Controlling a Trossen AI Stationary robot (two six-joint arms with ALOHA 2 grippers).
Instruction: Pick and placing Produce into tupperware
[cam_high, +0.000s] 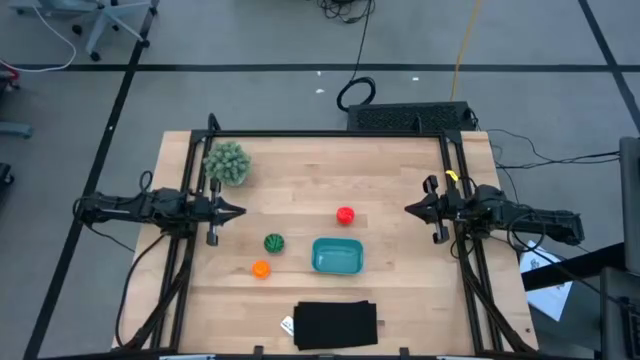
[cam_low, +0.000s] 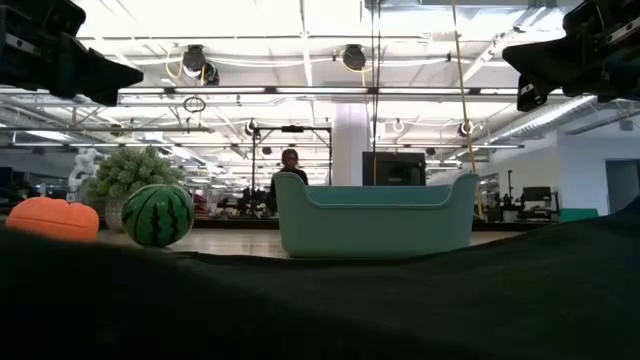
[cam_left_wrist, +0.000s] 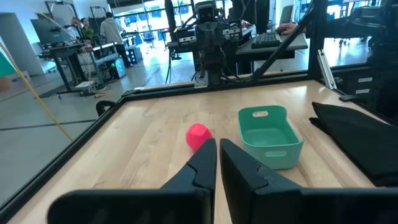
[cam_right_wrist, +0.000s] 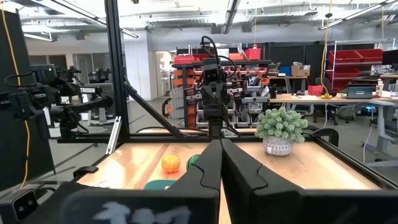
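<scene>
The tub is sitting empty near the bench's front middle. The red ball is lying just behind it, while the striped ball and orange ball are lying apart to its left. The left gripper is hovering at the left edge with fingers closed on nothing; the right gripper is hovering opposite, likewise closed.

Red ball hiding behind tupperware in low view. Black rectangle blurring across foreground before tupperware. Watermelon ball mostly hiding behind right gripper beside tupperware.
</scene>
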